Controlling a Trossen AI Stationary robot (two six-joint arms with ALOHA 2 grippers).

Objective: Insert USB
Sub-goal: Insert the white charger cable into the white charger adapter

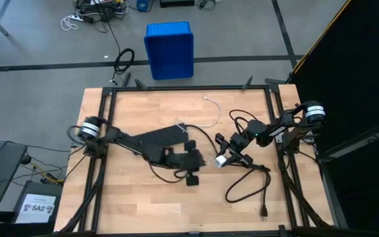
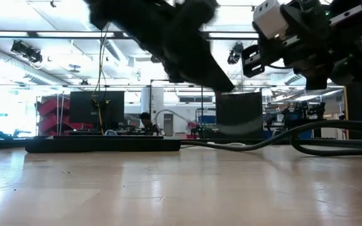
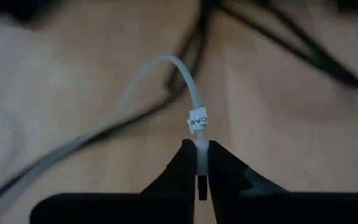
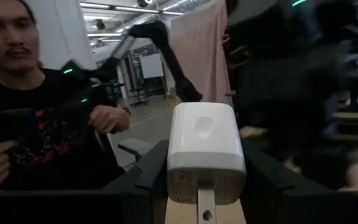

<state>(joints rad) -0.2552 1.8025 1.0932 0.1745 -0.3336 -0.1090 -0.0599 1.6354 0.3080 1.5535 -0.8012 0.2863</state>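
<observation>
The USB is a thin white cable (image 1: 214,116) lying on the far middle of the table and running toward my left gripper (image 1: 193,164). In the left wrist view that gripper (image 3: 202,155) is shut on the cable (image 3: 188,87), which carries a small printed tag (image 3: 197,119). My right gripper (image 1: 227,157) hovers just right of it, shut on a white charger block (image 1: 220,160), which also shows high in the low view (image 2: 268,17). A black power strip (image 1: 160,135) lies flat on the table under my left arm. My left gripper pinches the white cable between its two fingertips, just below the tag (image 3: 201,146). The cable stands out past the fingertips, arcs over and drops away slack toward the table. What lies between the fingers behind that is hidden by them. My right gripper holds the white charger block (image 4: 202,143) pinched by two opposite sides between its fingers (image 4: 148,177), coming roughly level from the table's right. The block is lifted clear of the table. A metal prong with a hole (image 4: 205,213) sticks out of the block's end toward the wrist.
A thick black cord (image 1: 245,191) loops over the right near part of the table, ending in a plug (image 1: 264,212). The power strip (image 2: 102,145) lies across the table in the low view. A person holding controllers (image 4: 36,112) is on the near side of the table. A blue bin (image 1: 169,49) stands on the floor.
</observation>
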